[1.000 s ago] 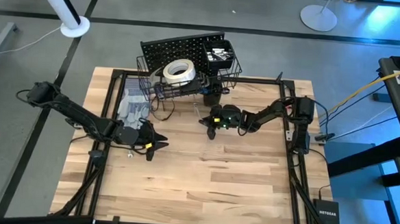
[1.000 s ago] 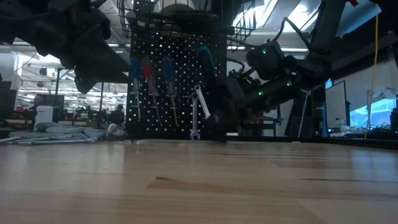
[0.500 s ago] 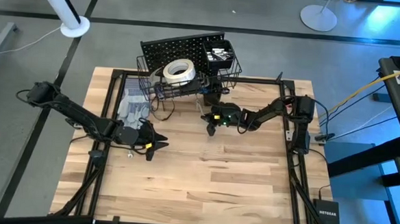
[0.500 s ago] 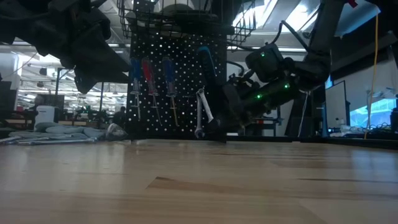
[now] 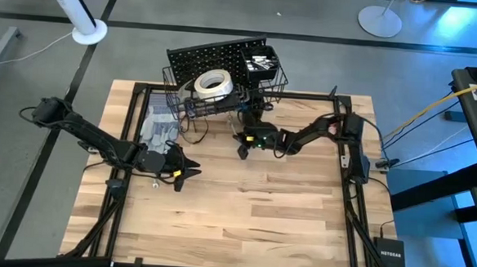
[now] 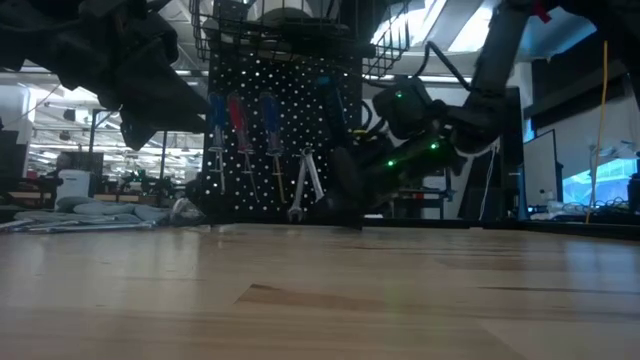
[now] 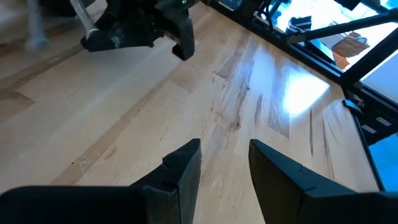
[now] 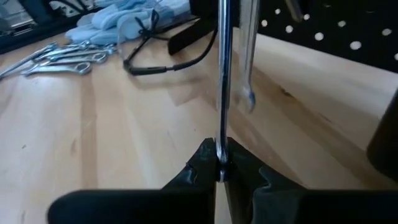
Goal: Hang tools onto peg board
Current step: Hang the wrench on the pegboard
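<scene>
Pinching a wrench by its end, the right gripper holds it upright near the peg board, probably to hook it there; the left gripper (fingers apart, empty) waits over the tabletop.

From above, we saw the table evenly and brightly lit, with only soft, short shadows under the arms. A blue cast lay on the floor at the right edge. From table height, the scene was backlit: the peg board stood as a dark shape, light showing through its holes, against bright ceiling lights in the room behind. The near wood was blurred and dim. Past the left arm's fingers, a white glare patch sat on the wood. In the right wrist view, the wrench was sharp near the fingers, while the gloves behind were soft.
</scene>
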Robot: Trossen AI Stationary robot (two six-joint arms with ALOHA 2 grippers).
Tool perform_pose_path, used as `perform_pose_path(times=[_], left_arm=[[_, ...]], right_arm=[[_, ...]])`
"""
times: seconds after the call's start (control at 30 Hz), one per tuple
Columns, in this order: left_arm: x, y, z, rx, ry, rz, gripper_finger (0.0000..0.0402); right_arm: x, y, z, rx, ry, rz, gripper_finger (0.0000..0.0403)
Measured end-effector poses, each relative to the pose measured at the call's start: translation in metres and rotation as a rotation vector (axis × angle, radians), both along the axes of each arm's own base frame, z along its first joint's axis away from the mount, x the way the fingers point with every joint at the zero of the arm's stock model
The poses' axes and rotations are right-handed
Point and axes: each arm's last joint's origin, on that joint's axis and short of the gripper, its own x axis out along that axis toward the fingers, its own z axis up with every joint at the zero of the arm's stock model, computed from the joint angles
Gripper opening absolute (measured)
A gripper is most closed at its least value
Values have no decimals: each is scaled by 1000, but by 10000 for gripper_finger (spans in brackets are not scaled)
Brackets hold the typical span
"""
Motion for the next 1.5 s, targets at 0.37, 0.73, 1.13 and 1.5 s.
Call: perform_pose_path(times=[0.37,0.73,1.13,1.5], left_arm=[[0,0,0,8,0,5,127],[0,1,0,16,0,16,127],[-1,13,-9,18,101,47,127],[7,38,15,68,396,-2,128]], right_arm=[[2,-3,0,-27,-1,-99,32],[-4,-3,4,19,89,-64,163],[-32,67,88,-110,268,111,181],[-75,185,138,-28,173,388,182]])
